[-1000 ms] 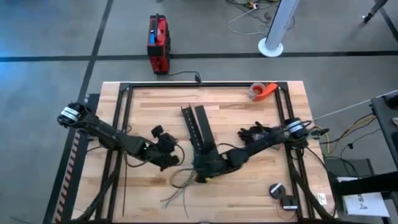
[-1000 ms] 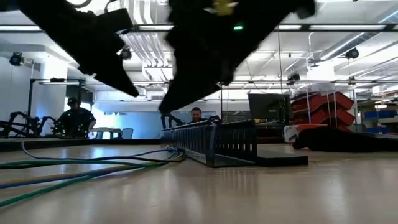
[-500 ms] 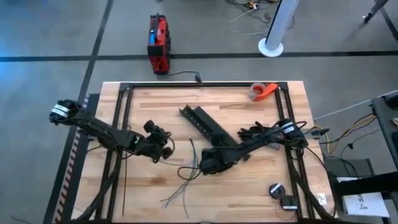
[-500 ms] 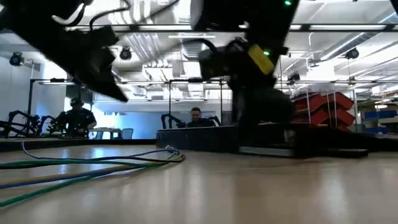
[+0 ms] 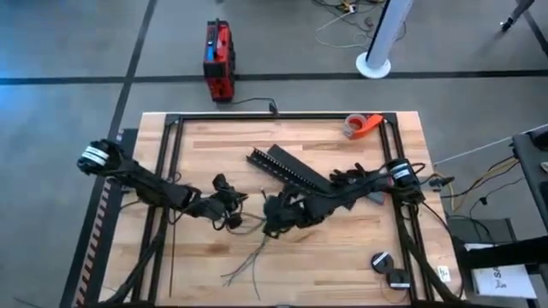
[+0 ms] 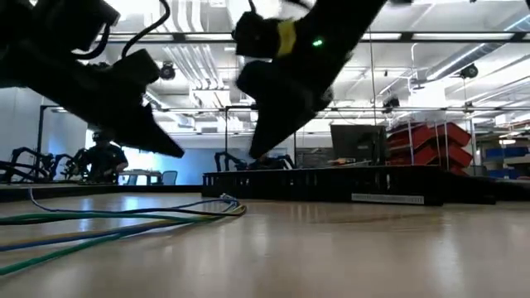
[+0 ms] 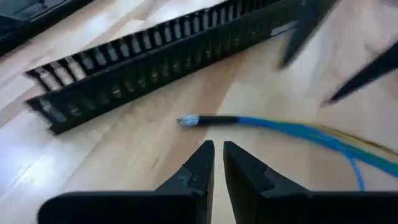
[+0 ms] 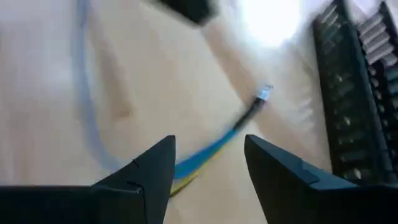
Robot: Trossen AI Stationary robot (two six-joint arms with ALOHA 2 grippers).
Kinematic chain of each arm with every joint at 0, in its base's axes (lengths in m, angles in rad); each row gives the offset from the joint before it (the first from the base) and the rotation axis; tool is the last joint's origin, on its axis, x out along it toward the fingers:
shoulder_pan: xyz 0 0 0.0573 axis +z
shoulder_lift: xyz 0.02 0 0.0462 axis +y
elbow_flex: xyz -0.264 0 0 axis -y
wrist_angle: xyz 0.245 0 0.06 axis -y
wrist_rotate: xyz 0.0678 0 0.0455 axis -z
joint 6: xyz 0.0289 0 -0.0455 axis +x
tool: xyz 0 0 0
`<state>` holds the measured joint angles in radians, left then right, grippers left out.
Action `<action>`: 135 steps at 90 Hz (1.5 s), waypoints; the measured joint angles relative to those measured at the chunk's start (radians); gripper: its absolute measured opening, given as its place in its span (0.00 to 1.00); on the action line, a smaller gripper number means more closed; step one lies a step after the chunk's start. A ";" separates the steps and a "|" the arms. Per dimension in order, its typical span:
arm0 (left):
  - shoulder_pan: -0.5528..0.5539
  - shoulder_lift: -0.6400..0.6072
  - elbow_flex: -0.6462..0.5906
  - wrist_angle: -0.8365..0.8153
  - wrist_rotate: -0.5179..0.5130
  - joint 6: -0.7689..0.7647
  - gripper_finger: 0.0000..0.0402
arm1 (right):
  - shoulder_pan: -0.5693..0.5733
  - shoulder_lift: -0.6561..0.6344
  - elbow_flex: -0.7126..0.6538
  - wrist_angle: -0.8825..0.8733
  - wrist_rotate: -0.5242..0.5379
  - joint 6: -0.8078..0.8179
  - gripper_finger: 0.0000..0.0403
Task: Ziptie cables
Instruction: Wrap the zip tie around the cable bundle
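Note:
The cables lie loose on the wooden table near its front edge, green, blue and dark; in the low view the cables run along the tabletop. My left gripper hovers just left of their far end, its fingers all but together with nothing between them; the blue cable's bare tip lies just ahead. My right gripper stands open above the blue and yellow cable, which lies on the wood between the fingers.
A black slotted rail and a flat black strip lie slanted across the table's middle, partly under my right arm. An orange tape roll sits at the far right, two small round black parts at the near right. A red box stands on the floor beyond.
The slotted rail and flat strip have swung about on the table: their near end has gone toward the right edge while the far-left end stayed, so they now lie crosswise. My right gripper has moved a little toward the far-left, over the cables' end. My left gripper has stayed near the same spot.

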<state>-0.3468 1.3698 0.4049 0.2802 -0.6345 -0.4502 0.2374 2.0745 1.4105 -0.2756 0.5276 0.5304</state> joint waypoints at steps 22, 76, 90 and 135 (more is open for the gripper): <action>-0.009 0.006 -0.001 -0.026 0.080 -0.016 0.05 | -0.085 0.086 -0.006 0.071 -0.012 0.046 0.39; -0.008 0.011 -0.057 -0.037 0.073 -0.084 0.05 | -0.129 0.160 0.013 0.164 -0.015 -0.050 0.11; -0.005 0.011 -0.065 -0.038 0.071 -0.090 0.05 | -0.113 0.130 0.019 0.146 -0.007 -0.096 0.03; 0.001 0.007 -0.072 -0.059 0.064 -0.190 0.06 | 0.003 -0.134 0.016 0.235 0.168 -0.336 0.01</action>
<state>-0.3463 1.3769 0.3324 0.2208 -0.5700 -0.6403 0.2401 1.9403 1.4266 -0.0409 0.6960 0.1946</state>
